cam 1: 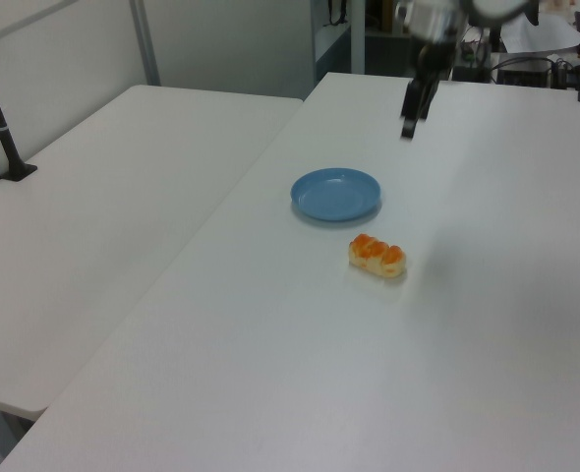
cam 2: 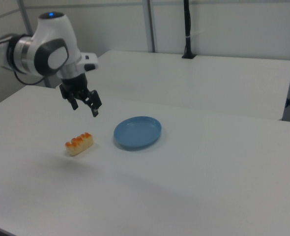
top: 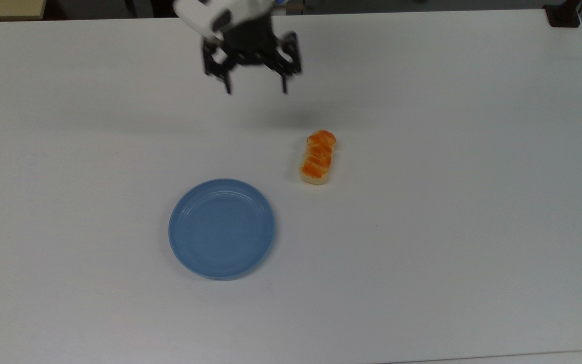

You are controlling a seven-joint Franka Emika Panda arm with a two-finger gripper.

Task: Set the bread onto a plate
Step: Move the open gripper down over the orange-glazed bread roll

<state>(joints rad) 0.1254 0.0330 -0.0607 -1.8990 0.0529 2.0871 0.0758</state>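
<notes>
The bread (top: pixel 317 157), a small braided bun with an orange-brown top, lies on the white table (top: pixel 447 202), a little up and to the right of the plate in the top view. The plate (top: pixel 222 228) is round, light blue and holds nothing. My gripper (top: pixel 256 91) hangs open above the table, with nothing between its fingers. In the top view it is above and left of the bread, apart from it. The left view has the gripper (cam 1: pixel 408 131) beyond the plate (cam 1: pixel 336 194) and bread (cam 1: pixel 377 255). In the right view the gripper (cam 2: pixel 86 109) hovers above the bread (cam 2: pixel 79 143), left of the plate (cam 2: pixel 137 132).
A black clamp (top: pixel 564 15) sits at the table's corner at the top view's upper right. A second white table (cam 1: pixel 93 216) adjoins on the left view's left, with a black post (cam 1: pixel 0 128) on it. The same post (cam 2: pixel 187 29) stands behind in the right view.
</notes>
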